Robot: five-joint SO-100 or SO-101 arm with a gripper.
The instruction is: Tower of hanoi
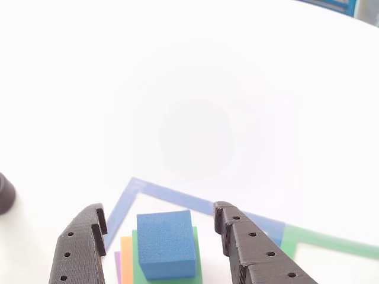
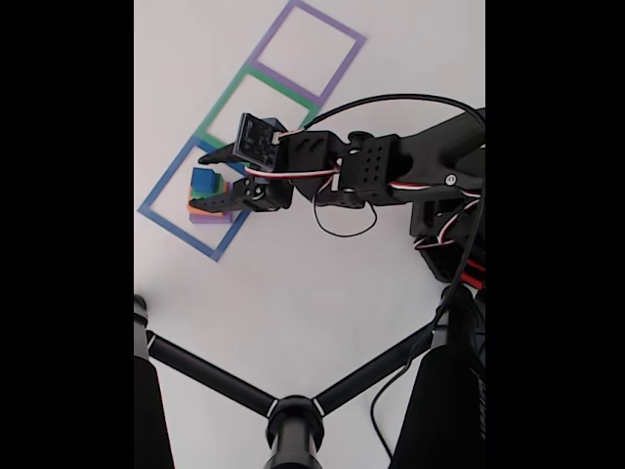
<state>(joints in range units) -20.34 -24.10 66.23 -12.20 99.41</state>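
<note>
The tower of hanoi stands stacked inside the blue square outline. A blue cube sits on top, on a green block; slivers of the orange block and the purple block show below. My gripper is open, one black finger on each side of the cube with a gap on both sides. In the fixed view the gripper straddles the blue cube, and the orange block and purple block peek out beneath.
A green outline and a purple outline continue the row beyond the blue outline. A black stand with spread struts crosses the near table. A small black object sits at the left edge. The arm's cable loops below it.
</note>
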